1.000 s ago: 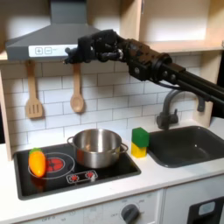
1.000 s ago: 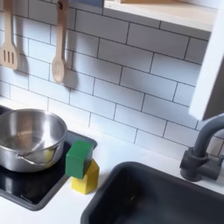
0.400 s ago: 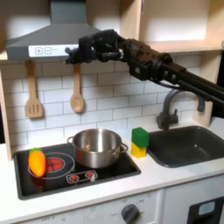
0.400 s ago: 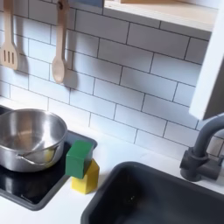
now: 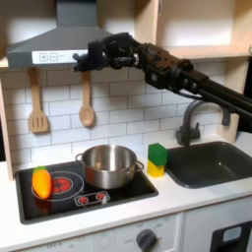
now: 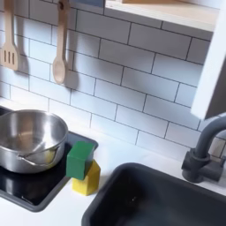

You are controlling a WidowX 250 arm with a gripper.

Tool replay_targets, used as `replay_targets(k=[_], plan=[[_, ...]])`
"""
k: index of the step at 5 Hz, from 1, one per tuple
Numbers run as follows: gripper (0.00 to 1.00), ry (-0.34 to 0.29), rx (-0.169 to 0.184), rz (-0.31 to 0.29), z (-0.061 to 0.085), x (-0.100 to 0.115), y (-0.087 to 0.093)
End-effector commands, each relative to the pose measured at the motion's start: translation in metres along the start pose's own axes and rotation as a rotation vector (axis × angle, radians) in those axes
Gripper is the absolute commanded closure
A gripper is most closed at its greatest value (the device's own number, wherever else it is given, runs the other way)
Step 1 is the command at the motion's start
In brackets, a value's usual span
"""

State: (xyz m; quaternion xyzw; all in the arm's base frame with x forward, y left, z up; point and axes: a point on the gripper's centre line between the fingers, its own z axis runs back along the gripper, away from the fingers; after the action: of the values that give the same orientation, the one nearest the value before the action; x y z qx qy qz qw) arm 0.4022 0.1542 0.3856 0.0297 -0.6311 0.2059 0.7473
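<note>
In the first exterior view my gripper [image 5: 83,60] is high up, in front of the range hood's lower edge, and its black arm reaches in from the first exterior view's right. It hangs right above the handle top of a wooden spoon [image 5: 87,103] [image 6: 59,48] on the tiled wall. The dark fingers are nearly shut, but too small to tell whether they touch the spoon. A wooden spatula [image 5: 37,104] [image 6: 7,46] hangs to the spoon's left in both exterior views.
A silver pot [image 5: 108,165] [image 6: 31,139] stands on the black stove [image 5: 89,200]. An orange-yellow item [image 5: 41,182] lies on the left burner. A green block on a yellow block [image 5: 157,157] [image 6: 82,168] sits between stove and dark sink [image 5: 212,162] [image 6: 159,199], with its faucet [image 5: 192,118] [image 6: 205,150].
</note>
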Motion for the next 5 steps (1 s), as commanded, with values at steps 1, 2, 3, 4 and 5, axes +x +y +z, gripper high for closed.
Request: replay_targets(k=[1, 2, 3, 4, 5], plan=[[1.00, 0.008, 0.002, 0.001, -0.001, -0.001, 0.001], [1.00, 0.042, 0.019, -0.024, 0.009, -0.001, 0.003], [1.00, 0.098, 0.016, -0.042, 0.014, -0.012, 0.007], [1.00, 0.219, -0.053, -0.072, 0.011, -0.042, -0.012], [1.00, 0.391, -0.084, -0.149, 0.020, -0.066, -0.020]])
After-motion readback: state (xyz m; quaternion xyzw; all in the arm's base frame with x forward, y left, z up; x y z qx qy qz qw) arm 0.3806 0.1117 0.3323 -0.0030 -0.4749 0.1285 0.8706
